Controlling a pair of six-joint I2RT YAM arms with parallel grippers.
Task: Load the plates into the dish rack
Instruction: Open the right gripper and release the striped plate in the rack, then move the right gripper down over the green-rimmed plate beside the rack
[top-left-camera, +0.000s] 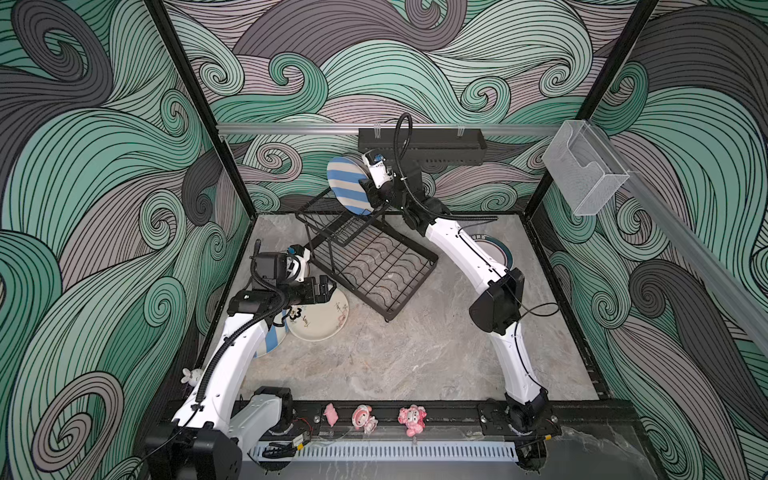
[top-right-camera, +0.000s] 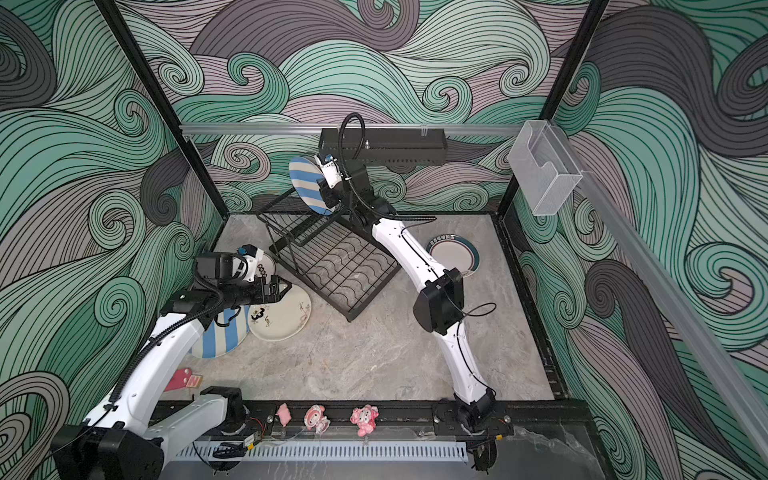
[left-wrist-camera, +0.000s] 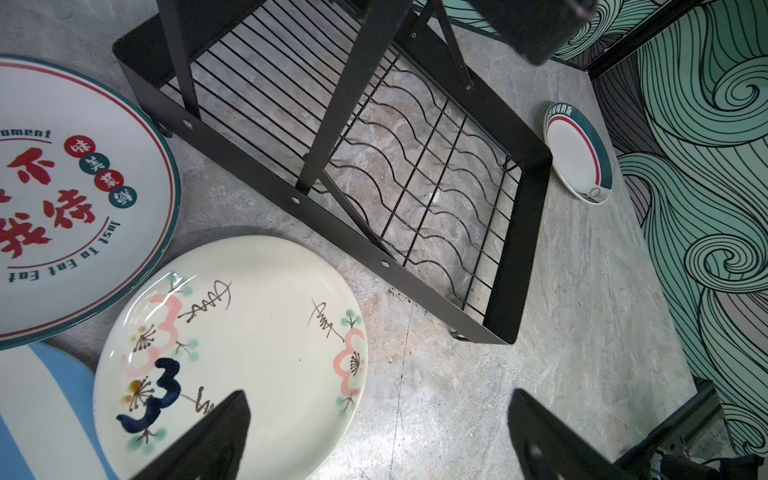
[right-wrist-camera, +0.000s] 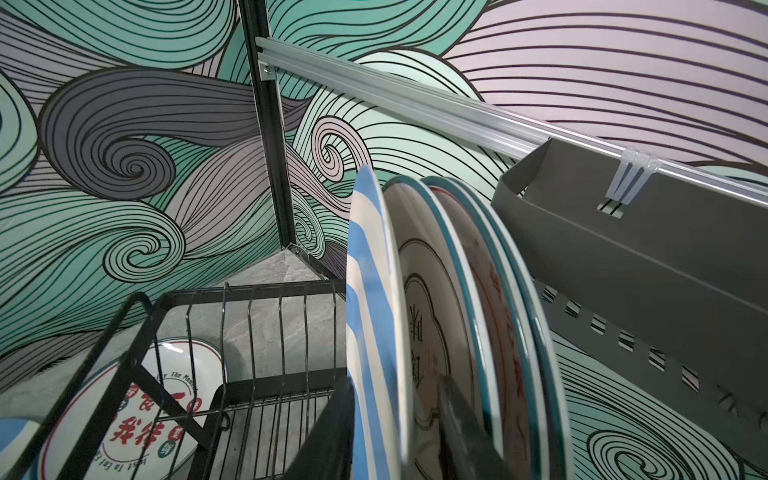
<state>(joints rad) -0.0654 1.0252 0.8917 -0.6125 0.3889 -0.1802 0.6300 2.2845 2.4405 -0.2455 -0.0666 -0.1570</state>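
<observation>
A blue-white striped plate stands on edge in the upper basket of the black wire dish rack. Other teal-rimmed plates stand upright behind it. My right gripper straddles its rim with the jaws open; one finger lies against its face and the other is apart from it. My left gripper is open over the edge of a cream flowered plate. Beside it lie a red-character plate and another striped plate.
A small teal-rimmed plate lies flat on the table, partly under the right arm. A black perforated trough hangs on the back rail close behind the rack. A clear box hangs on the right rail. Pink figurines line the front edge.
</observation>
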